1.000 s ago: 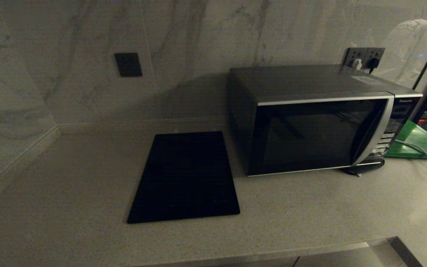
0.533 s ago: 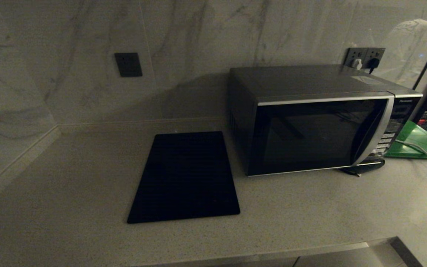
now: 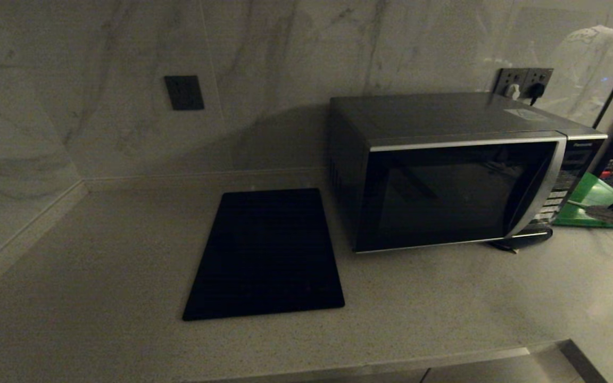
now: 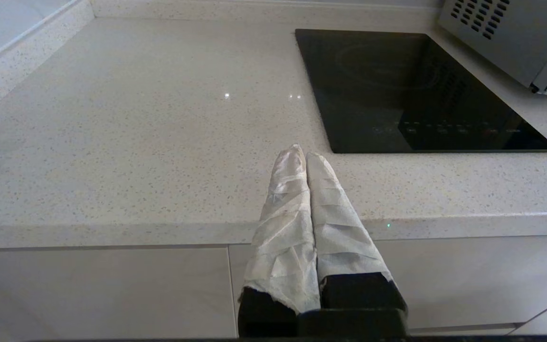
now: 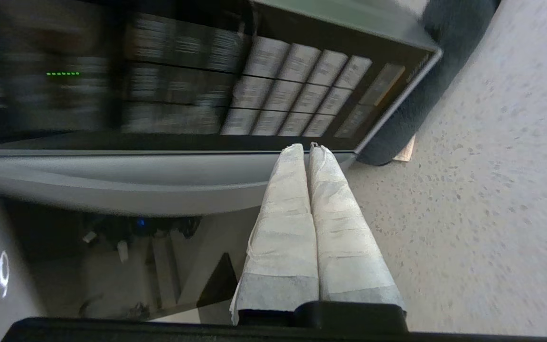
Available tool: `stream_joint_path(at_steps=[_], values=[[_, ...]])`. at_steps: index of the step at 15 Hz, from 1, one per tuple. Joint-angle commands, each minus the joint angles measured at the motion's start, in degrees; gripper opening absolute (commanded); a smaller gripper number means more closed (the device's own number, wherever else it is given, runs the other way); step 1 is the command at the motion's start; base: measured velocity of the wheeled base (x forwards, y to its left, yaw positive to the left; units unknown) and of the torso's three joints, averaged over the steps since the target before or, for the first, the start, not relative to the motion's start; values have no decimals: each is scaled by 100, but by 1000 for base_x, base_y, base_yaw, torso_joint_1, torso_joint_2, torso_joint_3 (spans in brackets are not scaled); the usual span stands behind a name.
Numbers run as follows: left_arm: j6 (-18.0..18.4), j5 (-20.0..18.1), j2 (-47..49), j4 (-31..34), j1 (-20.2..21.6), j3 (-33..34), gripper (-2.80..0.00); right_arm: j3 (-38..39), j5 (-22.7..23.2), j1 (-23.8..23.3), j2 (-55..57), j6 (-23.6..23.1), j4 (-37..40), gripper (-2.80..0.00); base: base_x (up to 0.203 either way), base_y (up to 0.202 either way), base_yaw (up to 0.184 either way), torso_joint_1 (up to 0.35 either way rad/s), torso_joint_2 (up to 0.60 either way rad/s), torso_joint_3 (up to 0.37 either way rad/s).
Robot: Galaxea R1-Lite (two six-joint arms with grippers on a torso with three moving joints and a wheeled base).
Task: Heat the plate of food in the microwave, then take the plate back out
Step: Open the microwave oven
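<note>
Microwave (image 3: 455, 175) heavy, rigid, door closed; press the panel release. Right gripper (image 5: 307, 148) fingers together, empty; left gripper (image 4: 304, 154) likewise.

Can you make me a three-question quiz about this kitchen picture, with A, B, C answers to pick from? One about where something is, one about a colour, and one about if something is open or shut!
1. Where does the flat black slab lie?
A. on top of the microwave
B. on the counter, to the left of the microwave
C. on the green board

2. What colour is the board beside the microwave's button panel?
A. green
B. red
C. blue

3. How is the microwave door?
A. wide open
B. taken off
C. shut

Answers:
1. B: the head view shows the slab flat on the counter, left of the microwave.
2. A: the board to the right of the panel is green.
3. C: the black glass door sits flush in its silver trim. The right gripper, fingers together, points at the button panel; the left gripper is also shut, over the counter edge.
</note>
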Motion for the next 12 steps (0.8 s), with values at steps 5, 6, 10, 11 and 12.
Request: stream_joint_path(at_steps=[5, 6, 10, 11, 12], values=[[-4, 5, -1, -2, 1, 0, -280, -346, 34, 124, 847, 29, -15, -280, 0, 0, 0, 0, 0, 0], [-4, 5, -1, -2, 1, 0, -280, -377, 34, 127, 907, 29, -15, -280, 0, 0, 0, 0, 0, 0], [-4, 5, -1, -2, 1, 0, -280, -533, 60, 239, 1168, 38, -15, -280, 0, 0, 0, 0, 0, 0], [-4, 5, -1, -2, 1, 0, -280, -568, 60, 283, 1236, 38, -15, -280, 0, 0, 0, 0, 0, 0], [-4, 5, -1, -2, 1, 0, -280, -588, 61, 340, 1284, 53, -15, -280, 0, 0, 0, 0, 0, 0]])
